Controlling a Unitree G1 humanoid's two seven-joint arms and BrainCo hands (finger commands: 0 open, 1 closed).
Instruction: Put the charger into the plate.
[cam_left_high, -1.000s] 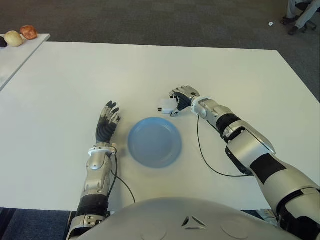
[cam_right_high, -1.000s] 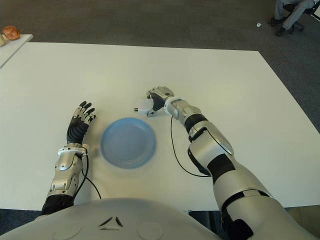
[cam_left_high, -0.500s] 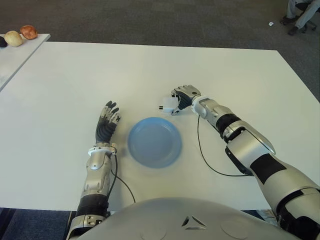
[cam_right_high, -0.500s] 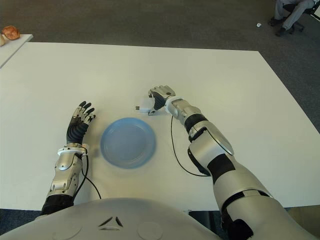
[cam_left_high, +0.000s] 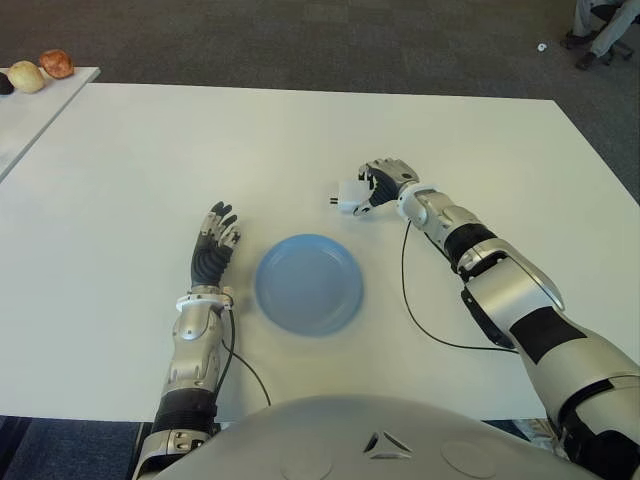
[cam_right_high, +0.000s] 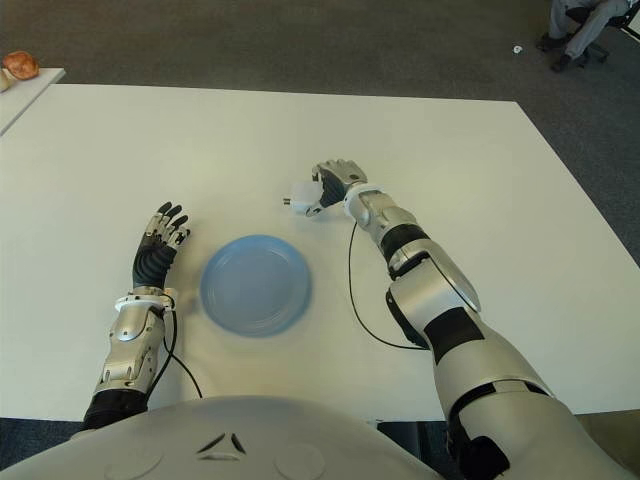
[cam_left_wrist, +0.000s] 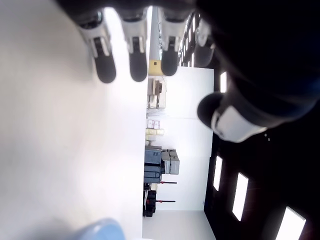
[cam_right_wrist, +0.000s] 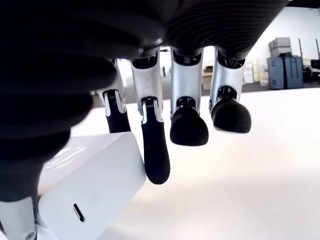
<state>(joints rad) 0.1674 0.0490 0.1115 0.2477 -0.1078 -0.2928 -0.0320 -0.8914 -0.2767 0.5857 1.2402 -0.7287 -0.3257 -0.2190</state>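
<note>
Here the right robot hand (cam_left_high: 385, 180) is sitting a little right of centre in the eye views, above the middle of the frame, and it is grasping the charger (cam_left_high: 349, 195), a small white block whose prongs are pointing toward the left of the frame. In the right wrist view the charger (cam_right_wrist: 85, 192) is pressing against the thumb side of the palm while one finger (cam_right_wrist: 154, 145) is curling down along its edge; the other fingertips are hanging free past it. Whether the block is lifted clear of the white surface (cam_left_high: 150, 150) or brushing it, I cannot tell. Just below and slightly left of the charger, the blue plate (cam_left_high: 309, 284) is lying bare at the centre of the frame, apart from the hand. So the grasp appears done, and what is left is the short carry over the plate's rim and the release into it. Further out, the left robot hand (cam_left_high: 215, 240) is showing left of the plate with its fingers relaxed and spread, holding nothing. A thin black cable (cam_left_high: 420, 320) is trailing along the right forearm across the surface.
</note>
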